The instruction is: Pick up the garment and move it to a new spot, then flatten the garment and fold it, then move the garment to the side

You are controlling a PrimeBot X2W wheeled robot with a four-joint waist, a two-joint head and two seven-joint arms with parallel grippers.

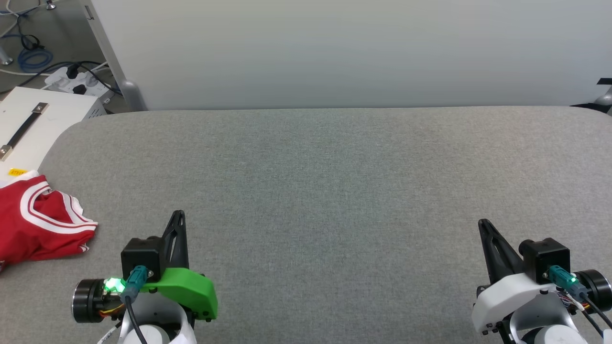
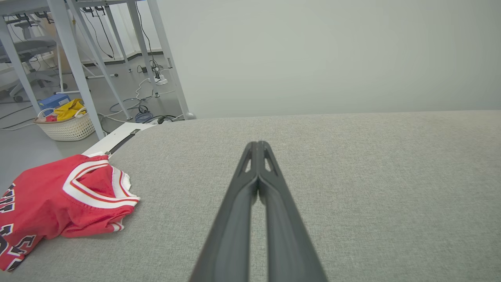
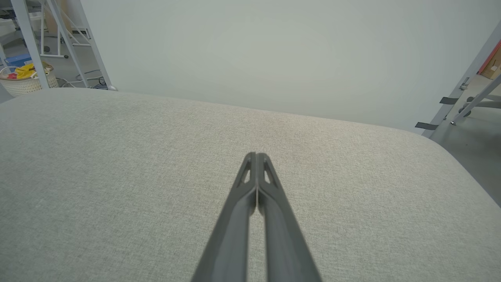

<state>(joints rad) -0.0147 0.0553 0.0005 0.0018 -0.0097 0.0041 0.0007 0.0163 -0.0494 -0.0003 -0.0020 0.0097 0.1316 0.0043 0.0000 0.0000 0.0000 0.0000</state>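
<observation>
Left gripper, fingers pressed together and empty, sits above the pad; the shirt lies crumpled at its nine o'clock, well apart. Right gripper is closed too.

Wide grey pad open; garment bunched at left edge.

A grey fabric table stands before a pale partition; beside it are a white case, a power strip and a wicker basket on the floor.
</observation>
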